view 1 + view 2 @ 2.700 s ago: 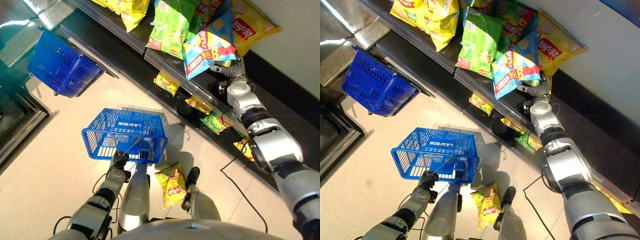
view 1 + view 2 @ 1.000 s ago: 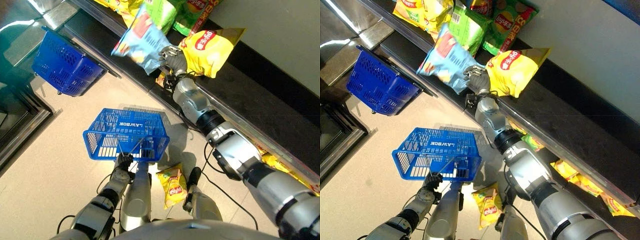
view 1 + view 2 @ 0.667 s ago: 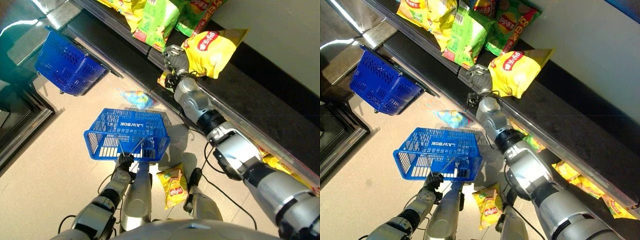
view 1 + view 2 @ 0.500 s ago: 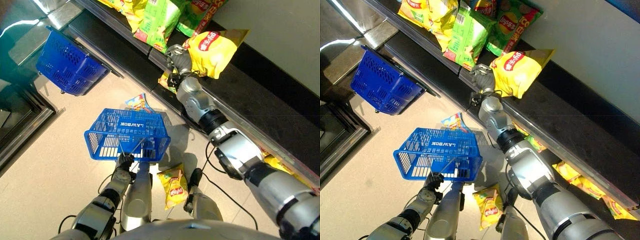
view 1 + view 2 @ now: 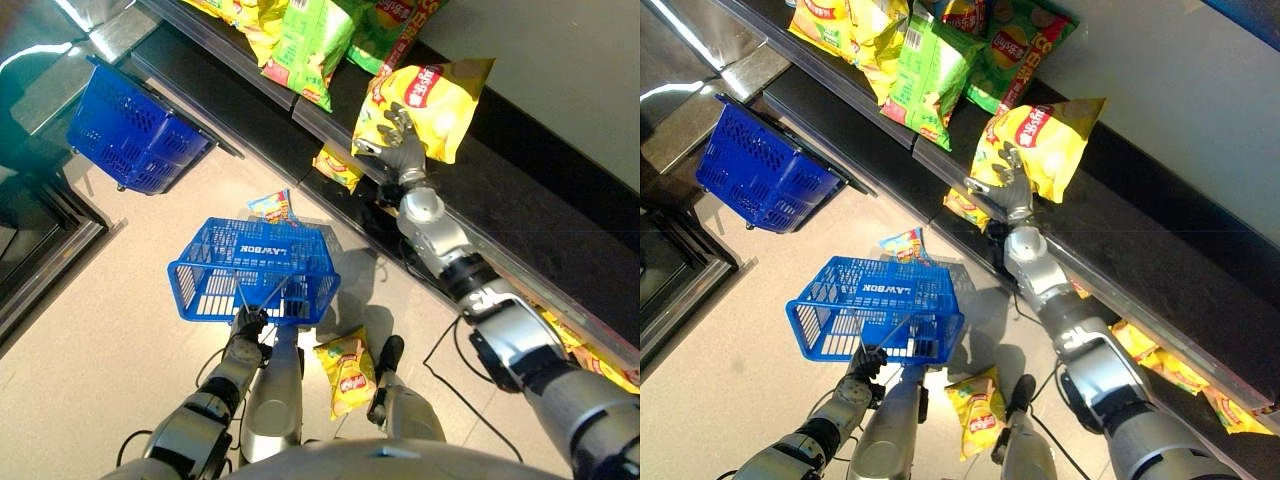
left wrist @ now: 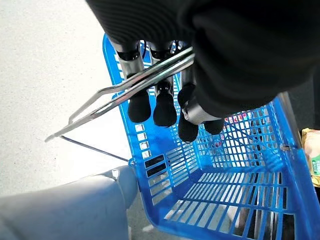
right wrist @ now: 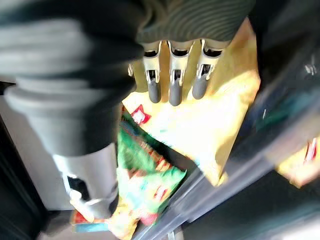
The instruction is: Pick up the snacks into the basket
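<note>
Up at the shelf edge, right hand [image 5: 392, 140] spread loose and gripping nothing, fingers reaching onto the big yellow chip bag [image 5: 440, 85].

Down low, left hand [image 5: 243, 325] curled round the wire handle [image 6: 125, 90] of the blue basket [image 5: 255, 268], carrying it just above the floor. Blue snack bag [image 5: 273, 205] lying on the floor just beyond the basket's far rim. Small yellow snack bag [image 5: 345, 372] lying on the floor beside the basket. Green bags [image 5: 318, 45] further along the shelf, second blue basket [image 5: 130, 128] parked well apart.
</note>
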`<state>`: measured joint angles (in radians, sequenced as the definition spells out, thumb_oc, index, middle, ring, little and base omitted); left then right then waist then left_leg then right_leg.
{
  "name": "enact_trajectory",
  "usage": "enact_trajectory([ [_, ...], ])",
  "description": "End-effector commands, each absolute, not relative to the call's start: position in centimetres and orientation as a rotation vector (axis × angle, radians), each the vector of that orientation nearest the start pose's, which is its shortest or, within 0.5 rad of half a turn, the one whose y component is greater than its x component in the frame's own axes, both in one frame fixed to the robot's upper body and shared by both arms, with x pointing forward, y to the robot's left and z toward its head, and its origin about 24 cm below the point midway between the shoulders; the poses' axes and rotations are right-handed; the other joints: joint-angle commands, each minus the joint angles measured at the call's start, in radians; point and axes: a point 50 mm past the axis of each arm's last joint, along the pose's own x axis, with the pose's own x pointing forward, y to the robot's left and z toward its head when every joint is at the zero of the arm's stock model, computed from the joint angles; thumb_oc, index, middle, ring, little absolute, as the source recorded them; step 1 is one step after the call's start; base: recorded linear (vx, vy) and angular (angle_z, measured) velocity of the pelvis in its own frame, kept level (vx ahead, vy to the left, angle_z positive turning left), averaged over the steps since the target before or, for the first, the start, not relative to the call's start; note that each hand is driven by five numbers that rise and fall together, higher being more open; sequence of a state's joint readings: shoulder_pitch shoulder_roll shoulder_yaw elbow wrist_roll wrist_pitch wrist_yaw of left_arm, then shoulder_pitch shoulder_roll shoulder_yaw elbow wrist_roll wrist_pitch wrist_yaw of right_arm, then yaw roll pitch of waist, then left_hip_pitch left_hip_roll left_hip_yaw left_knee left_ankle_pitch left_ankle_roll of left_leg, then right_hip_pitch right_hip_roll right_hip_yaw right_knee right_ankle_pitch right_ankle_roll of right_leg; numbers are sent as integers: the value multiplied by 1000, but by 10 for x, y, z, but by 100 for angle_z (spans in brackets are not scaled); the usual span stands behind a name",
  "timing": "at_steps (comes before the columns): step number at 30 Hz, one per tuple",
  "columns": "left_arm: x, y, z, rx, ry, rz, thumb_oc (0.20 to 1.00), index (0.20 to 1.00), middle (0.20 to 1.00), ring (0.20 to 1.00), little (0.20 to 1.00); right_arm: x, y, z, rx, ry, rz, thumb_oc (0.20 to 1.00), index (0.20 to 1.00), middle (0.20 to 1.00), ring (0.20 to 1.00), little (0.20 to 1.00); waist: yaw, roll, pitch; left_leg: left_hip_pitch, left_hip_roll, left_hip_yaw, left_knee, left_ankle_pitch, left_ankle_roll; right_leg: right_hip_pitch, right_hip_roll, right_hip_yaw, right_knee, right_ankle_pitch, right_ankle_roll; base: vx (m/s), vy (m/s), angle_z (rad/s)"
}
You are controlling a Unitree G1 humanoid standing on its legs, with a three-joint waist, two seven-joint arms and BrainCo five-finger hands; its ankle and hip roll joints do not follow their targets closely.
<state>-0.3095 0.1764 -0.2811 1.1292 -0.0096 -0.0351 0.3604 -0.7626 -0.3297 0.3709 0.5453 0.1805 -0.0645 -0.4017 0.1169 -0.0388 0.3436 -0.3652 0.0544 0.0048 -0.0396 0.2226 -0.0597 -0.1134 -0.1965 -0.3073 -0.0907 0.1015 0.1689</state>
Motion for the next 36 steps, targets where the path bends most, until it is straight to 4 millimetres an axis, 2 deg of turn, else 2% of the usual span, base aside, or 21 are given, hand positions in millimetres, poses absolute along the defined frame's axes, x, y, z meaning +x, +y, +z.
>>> enact_trajectory([
  [1, 204, 201, -123, 624, 860, 152, 200, 200, 200, 200, 200, 373, -164, 200, -629, -477, -224, 1000, 1000, 1000, 1000, 1000, 3, -23, 57, 94, -74, 34, -48, -115, 24, -116, -21, 65, 64, 68, 15, 0, 0, 0],
  [2, 204, 201, -123, 625, 860, 152, 200, 200, 200, 200, 200, 372, -164, 200, -629, -477, -224, 1000, 1000, 1000, 1000, 1000, 3, -23, 56, 93, -75, 34, -48, -114, 24, -117, -21, 65, 64, 68, 15, 0, 0, 0],
  [5, 205, 205, -121, 640, 850, 148, 200, 200, 200, 200, 200, 369, -196, 207, -846, -474, -328, 1000, 1000, 1000, 1000, 1000, 1, -28, 58, 92, -74, 29, -48, -114, 25, -118, -22, 60, 65, 70, 16, 0, 0, 0],
  [9, 206, 204, -120, 633, 842, 149, 200, 200, 200, 200, 200, 364, -213, 208, -983, -460, -378, 1000, 1000, 1000, 1000, 1000, 1, -28, 62, 91, -75, 27, -47, -113, 26, -119, -21, 60, 67, 71, 16, 0, 0, 0],
  [13, 207, 202, -120, 625, 839, 149, 200, 200, 200, 200, 200, 358, -220, 208, -1048, -470, -411, 1000, 1000, 1000, 1000, 1000, 0, -28, 65, 92, -75, 26, -47, -113, 27, -119, -20, 60, 66, 72, 17, 0, 0, 0],
  [17, 208, 201, -120, 614, 836, 156, 200, 200, 200, 200, 200, 340, -231, 217, -1150, -542, -478, 1000, 1000, 1000, 1000, 1000, -9, -32, 68, 91, -75, 26, -47, -115, 28, -121, -21, 60, 67, 72, 19, 0, 0, 0],
  [19, 207, 201, -120, 612, 836, 158, 200, 200, 200, 200, 200, 336, -233, 220, -1164, -556, -495, 1000, 1000, 1000, 1000, 1000, -10, -33, 68, 91, -74, 26, -47, -116, 29, -122, -20, 61, 68, 72, 19, 0, 0, 0],
  [21, 208, 199, -120, 605, 838, 161, 200, 200, 200, 200, 200, 329, -238, 217, -1107, -551, -530, 1000, 1000, 1000, 1000, 1000, -18, -34, 70, 93, -73, 27, -47, -117, 30, -123, -20, 63, 69, 72, 19, 0, 0, 0],
  [24, 207, 198, -120, 612, 841, 165, 200, 200, 200, 200, 200, 325, -235, 207, -1016, -538, -541, 1000, 1000, 1000, 1000, 1000, -19, -35, 71, 95, -75, 28, -47, -119, 32, -121, -19, 64, 71, 69, 18, 0, 0, 0],
  [29, 208, 196, -120, 618, 832, 155, 200, 200, 200, 200, 200, 329, -230, 199, -1007, -520, -534, 1000, 1000, 1000, 1000, 1000, -16, -30, 75, 96, -74, 32, -46, -118, 33, -124, -19, 68, 71, 70, 17, 0, 0, 0],
  [36, 207, 193, -120, 625, 818, 153, 200, 200, 200, 200, 200, 327, -218, 209, -1023, -607, -578, 1000, 1000, 1000, 1000, 1000, -15, -23, 76, 93, -76, 32, -46, -118, 33, -128, -18, 69, 68, 71, 17, 0, 0, 0],
])
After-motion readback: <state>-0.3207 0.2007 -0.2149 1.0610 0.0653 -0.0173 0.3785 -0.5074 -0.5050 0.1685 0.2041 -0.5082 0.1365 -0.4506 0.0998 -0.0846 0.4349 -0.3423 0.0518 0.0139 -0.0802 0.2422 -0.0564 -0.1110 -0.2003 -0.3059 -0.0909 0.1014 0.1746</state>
